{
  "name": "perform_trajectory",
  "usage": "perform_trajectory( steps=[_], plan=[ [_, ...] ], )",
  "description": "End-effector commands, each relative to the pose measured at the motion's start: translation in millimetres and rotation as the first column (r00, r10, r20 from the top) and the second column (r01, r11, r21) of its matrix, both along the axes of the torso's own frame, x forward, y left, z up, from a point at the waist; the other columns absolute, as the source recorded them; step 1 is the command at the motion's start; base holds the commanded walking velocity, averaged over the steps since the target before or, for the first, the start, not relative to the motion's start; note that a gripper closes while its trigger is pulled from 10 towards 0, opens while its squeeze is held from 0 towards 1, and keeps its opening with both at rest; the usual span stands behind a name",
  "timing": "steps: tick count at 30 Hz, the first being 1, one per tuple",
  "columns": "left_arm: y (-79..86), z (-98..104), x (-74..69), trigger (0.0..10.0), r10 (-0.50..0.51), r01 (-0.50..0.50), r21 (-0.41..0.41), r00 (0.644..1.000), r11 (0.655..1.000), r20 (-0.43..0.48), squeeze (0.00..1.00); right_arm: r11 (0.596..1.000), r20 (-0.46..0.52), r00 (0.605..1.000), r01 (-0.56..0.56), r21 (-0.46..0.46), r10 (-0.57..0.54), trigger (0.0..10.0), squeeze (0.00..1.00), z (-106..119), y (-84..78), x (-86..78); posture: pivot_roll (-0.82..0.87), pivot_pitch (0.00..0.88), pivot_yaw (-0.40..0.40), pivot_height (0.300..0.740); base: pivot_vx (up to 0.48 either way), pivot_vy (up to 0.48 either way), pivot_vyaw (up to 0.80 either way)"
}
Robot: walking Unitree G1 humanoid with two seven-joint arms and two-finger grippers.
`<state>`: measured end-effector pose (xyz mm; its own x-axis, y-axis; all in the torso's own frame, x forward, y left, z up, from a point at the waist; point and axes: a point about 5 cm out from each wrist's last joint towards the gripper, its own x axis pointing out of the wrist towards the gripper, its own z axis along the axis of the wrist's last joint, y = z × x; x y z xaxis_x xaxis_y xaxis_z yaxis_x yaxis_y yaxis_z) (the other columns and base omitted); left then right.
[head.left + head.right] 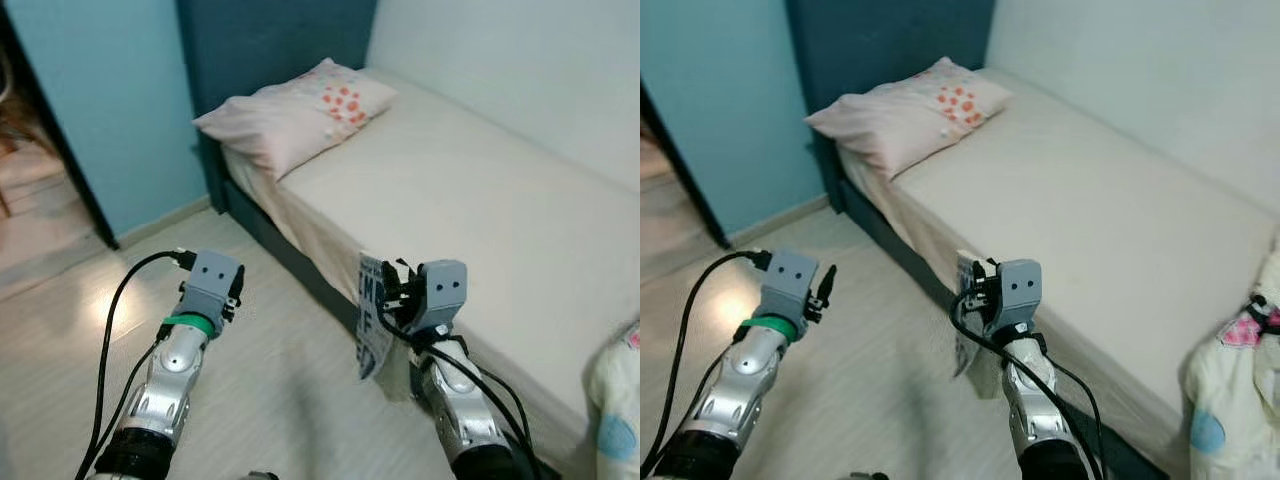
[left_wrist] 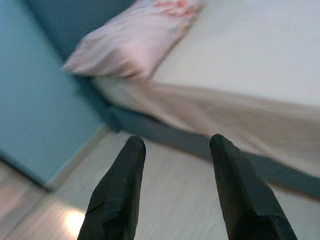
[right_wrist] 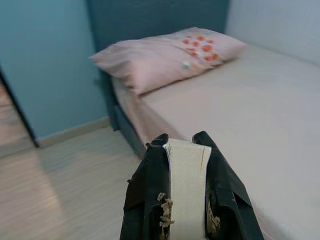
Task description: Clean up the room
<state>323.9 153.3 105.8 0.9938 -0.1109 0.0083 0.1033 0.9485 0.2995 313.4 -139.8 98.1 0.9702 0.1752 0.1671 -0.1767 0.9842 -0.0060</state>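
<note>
While the right hand (image 3: 186, 195) pinches a book (image 3: 187, 185) between its two black fingers, the book's page edge faces the wrist camera and its printed cover hangs down beside the bed edge in the head views. Right hand sits just beside the side of the bed (image 1: 470, 190), above the pale wood floor (image 1: 270, 350). Left hand (image 2: 175, 190) is held forward over the floor, fingers spread apart, nothing between them. Bed carries a plain beige sheet. Pink pillow (image 1: 295, 115) with red-orange dots lies at the head end, against the dark blue headboard (image 1: 270, 45). Teal wall (image 1: 110, 100) stands left of the headboard.
</note>
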Motion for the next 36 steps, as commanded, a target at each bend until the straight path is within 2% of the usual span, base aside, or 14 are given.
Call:
perform_trajectory(
  steps=[1,9,15,24,30,36],
  plan=[
    [-3.9,-1,0.2,10.0,-0.02,0.02,0.009,1.0,1.0,-0.001,0.0,1.0,0.025,1.0,0.014,0.008,-0.014,10.0,0.0,2,-2.7,-1.2,0.01,0.081,-0.005,0.74,0.469,0.0,0.0],
    [-4.8,-2,0.2,10.0,-0.026,0.026,0.012,1.0,1.0,-0.008,0.0,1.0,0.029,1.0,0.001,-0.011,-0.001,10.0,0.0,3,-2.2,-1.1,0.01,0.081,-0.005,0.74,0.469,0.0,0.0],
    [-4.7,-2,0.3,10.0,-0.027,0.027,0.013,1.0,1.0,-0.01,0.0,1.0,0.032,0.999,-0.004,-0.003,0.004,10.0,0.0,4,-2.5,-1.2,0.01,0.081,-0.005,0.74,0.469,0.0,0.62],
    [-4.7,-3,0.5,10.0,-0.033,0.033,0.018,0.999,0.999,-0.014,0.0,0.998,0.046,0.999,0.028,0.05,-0.03,10.0,0.0,10,-11.0,2.3,0.01,0.075,0.007,0.74,0.469,0.0,0.05],
    [-4.6,-3,1.2,10.0,-0.035,0.036,0.019,0.999,0.999,-0.013,0.0,0.998,0.059,0.997,0.036,0.052,-0.039,10.0,0.0,13,-14.3,3.7,0.01,0.075,0.007,0.74,0.469,0.0,0.0],
    [-4.3,-3,0.9,10.0,-0.036,0.036,0.02,0.999,0.999,-0.013,0.0,0.995,0.083,0.993,0.076,0.067,-0.081,10.0,0.0,21,-24.9,7.7,0.01,0.075,0.007,0.74,0.469,0.0,0.0]
  ],
)
